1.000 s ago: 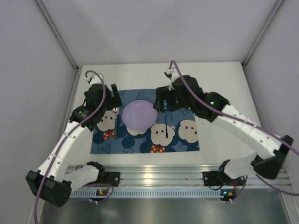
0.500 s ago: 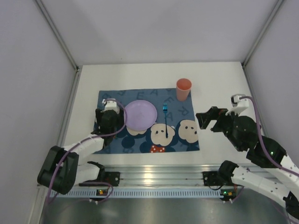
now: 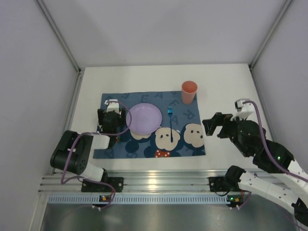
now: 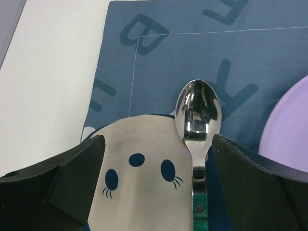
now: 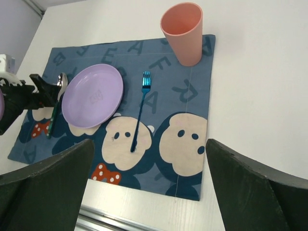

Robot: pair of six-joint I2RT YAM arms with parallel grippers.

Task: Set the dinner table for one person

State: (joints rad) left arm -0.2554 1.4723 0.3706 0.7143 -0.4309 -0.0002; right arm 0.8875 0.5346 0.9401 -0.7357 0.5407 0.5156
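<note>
Dinner table [image 3: 226, 82] beneath both parted jaws

The dinner table [image 3: 221, 82] is white, the plate [image 3: 143, 118] lilac.

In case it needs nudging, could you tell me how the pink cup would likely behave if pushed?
The cup stands upright, taller than wide and narrowing toward its base, so a push near the rim may tip it. It looks like plastic, probably light.
</note>
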